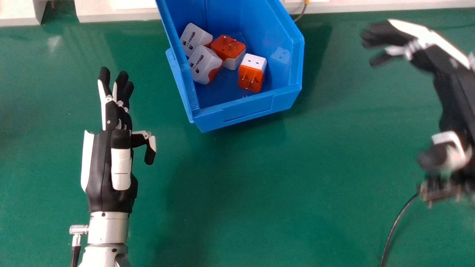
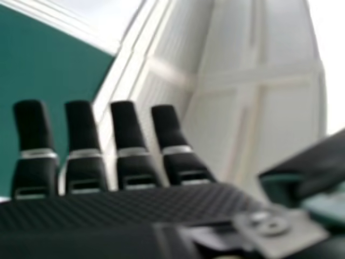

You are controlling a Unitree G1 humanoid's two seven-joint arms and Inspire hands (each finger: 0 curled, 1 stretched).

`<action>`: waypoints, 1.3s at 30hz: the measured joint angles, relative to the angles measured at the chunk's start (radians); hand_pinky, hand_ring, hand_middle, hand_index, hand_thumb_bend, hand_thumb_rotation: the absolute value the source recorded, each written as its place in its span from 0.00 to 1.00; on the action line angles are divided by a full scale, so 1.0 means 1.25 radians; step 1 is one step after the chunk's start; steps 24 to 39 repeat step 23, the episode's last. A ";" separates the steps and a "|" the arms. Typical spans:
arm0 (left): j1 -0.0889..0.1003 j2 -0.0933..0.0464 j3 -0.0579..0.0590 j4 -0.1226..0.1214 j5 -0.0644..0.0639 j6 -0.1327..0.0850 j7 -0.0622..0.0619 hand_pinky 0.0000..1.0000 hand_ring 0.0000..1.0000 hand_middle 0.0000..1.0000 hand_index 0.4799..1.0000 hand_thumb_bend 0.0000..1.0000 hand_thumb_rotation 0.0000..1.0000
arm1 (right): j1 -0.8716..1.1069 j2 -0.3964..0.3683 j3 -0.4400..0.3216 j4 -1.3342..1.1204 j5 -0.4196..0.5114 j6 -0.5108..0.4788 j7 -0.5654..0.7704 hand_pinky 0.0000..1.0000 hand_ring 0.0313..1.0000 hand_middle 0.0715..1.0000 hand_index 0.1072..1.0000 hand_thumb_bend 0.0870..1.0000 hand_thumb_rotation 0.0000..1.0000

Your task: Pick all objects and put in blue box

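1. Counter (image 1: 334, 167): green, with the blue box on it.
2. Blue box (image 1: 246, 109): at the far middle of the head view, between the two hands and apart from both.
3. Left hand (image 1: 100, 159): over the counter, nearer the robot than the box and off to its left. Most fingers extend forward, loosely parted.
4. Right hand (image 1: 456, 92): at the right side of the head view, well apart from the box. In the right hand view the fingers (image 2: 125, 124) stand straight and separate.
5. Adapters: all inside the box, to the right of the left hand and to the left of the right hand.
   - Far white adapter (image 1: 195, 37): by the box's left wall.
   - Near white adapter (image 1: 202, 65): by the same wall, next to the far one; orange shows at its edge.
   - Middle orange-and-white adapter (image 1: 228, 50): just right of the white pair, pins up.
   - Near orange-and-white adapter (image 1: 252, 74): rightmost, pins toward the box's front.
6. Black cable (image 1: 396, 219): runs below the right hand toward the near edge of the head view.
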 measured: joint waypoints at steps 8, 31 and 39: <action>0.030 -0.005 -0.007 -0.048 -0.030 0.017 -0.042 0.00 1.00 1.00 0.94 1.00 1.00 | 0.125 0.145 0.029 0.036 0.130 0.043 0.136 0.83 0.93 0.94 0.95 0.94 0.99; 0.057 -0.019 -0.013 -0.080 -0.046 0.042 -0.071 0.00 1.00 1.00 0.97 1.00 0.97 | 0.108 0.233 -0.045 0.112 0.128 0.126 0.304 0.99 1.00 1.00 1.00 0.92 1.00; 0.057 -0.019 -0.013 -0.080 -0.046 0.042 -0.071 0.00 1.00 1.00 0.97 1.00 0.97 | 0.108 0.233 -0.045 0.112 0.128 0.126 0.304 0.99 1.00 1.00 1.00 0.92 1.00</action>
